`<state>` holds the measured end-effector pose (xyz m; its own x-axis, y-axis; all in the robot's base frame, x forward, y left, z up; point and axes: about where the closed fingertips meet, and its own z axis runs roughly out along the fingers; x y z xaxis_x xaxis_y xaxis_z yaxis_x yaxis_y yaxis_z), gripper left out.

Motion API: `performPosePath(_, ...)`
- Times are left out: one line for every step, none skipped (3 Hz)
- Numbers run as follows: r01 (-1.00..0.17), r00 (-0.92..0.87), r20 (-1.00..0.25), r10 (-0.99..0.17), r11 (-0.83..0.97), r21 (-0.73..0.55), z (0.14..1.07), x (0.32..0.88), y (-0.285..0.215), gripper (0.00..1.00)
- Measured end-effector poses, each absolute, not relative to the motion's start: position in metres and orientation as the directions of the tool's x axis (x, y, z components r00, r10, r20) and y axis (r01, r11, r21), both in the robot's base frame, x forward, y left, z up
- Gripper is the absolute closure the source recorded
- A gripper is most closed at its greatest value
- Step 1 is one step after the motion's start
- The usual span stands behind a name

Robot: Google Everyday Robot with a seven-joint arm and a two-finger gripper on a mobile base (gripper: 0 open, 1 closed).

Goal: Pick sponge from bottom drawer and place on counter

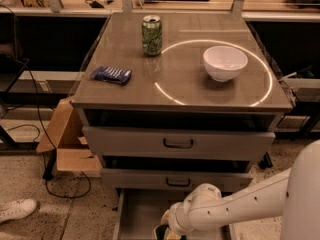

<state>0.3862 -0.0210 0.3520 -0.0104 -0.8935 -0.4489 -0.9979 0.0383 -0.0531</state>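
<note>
- Down at the lower edge of the view, the white arm (240, 209) reaches in from the right, over the open bottom drawer (137, 214).
- At the arm's tip the claw (169, 229) sits low inside that drawer, partly cut off by the picture's edge; whether it is open or closed cannot be told.
- A small dark green and yellow patch, the sponge (161, 232), shows right at the claw, inside the bottom drawer; whether it is gripped cannot be told.
- Above it the middle drawer (135, 179) and top drawer (130, 141) are pushed in, each with a dark handle.
- On the surface (190, 91) a thin white circle (265, 79) runs around a white bowl (225, 62).
- A green can (151, 35) stands upright at the circle's left rim, toward the back.
- A blue packet (111, 74) lies near the left edge, well apart from the bowl.
- Left of the cabinet an open cardboard box (65, 144) rests on the floor, with a dark cable (65, 184) looping beside it.
- A white shoe (15, 209) shows at the far left, on the floor.
</note>
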Motion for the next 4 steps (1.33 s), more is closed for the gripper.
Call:
performPosePath(-0.998, -0.01, -0.443, -0.897, 0.039, -0.057, 0.35, 0.391, -0.022, 1.0)
performPosePath(-0.997, -0.005, -0.441, -0.897, 0.036, -0.063, 0.354, 0.392, -0.022, 1.0)
performPosePath(-0.99, 0.054, -0.418, -0.907, 0.004, -0.138, 0.403, 0.402, -0.017, 1.0)
performPosePath(-0.972, 0.149, -0.412, -0.899, -0.056, -0.229, 0.459, 0.402, 0.002, 1.0)
